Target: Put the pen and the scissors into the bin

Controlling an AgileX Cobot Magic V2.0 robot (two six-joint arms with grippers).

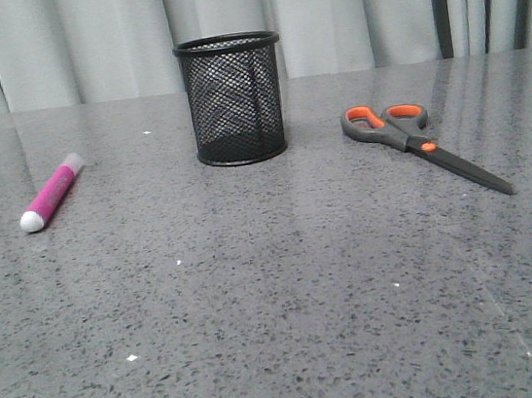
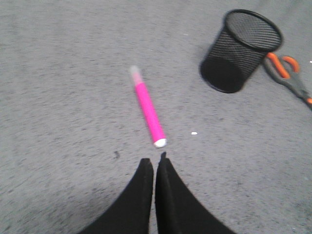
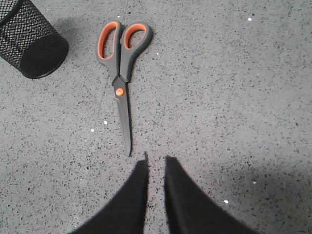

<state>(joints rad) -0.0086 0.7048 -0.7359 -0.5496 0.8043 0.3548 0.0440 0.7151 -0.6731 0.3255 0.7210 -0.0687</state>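
Observation:
The magenta pen (image 1: 50,196) lies flat on the table at the left, white end toward me. The black mesh bin (image 1: 233,100) stands upright in the middle, empty. The scissors (image 1: 415,140) lie flat at the right, closed, blades pointing front-right. In the left wrist view my left gripper (image 2: 154,160) is shut and empty, hovering just short of the pen's (image 2: 148,109) white end, with the bin (image 2: 241,51) and scissors (image 2: 287,73) beyond. My right gripper (image 3: 156,161) is empty, its jaws a narrow slit apart, just short of the blade tip of the scissors (image 3: 120,73). Neither arm shows in the front view.
The grey speckled table (image 1: 280,305) stretches back to a pale curtain (image 1: 338,3). The bin (image 3: 31,46) stands beside the scissor handles in the right wrist view. A few small white flecks lie on the tabletop.

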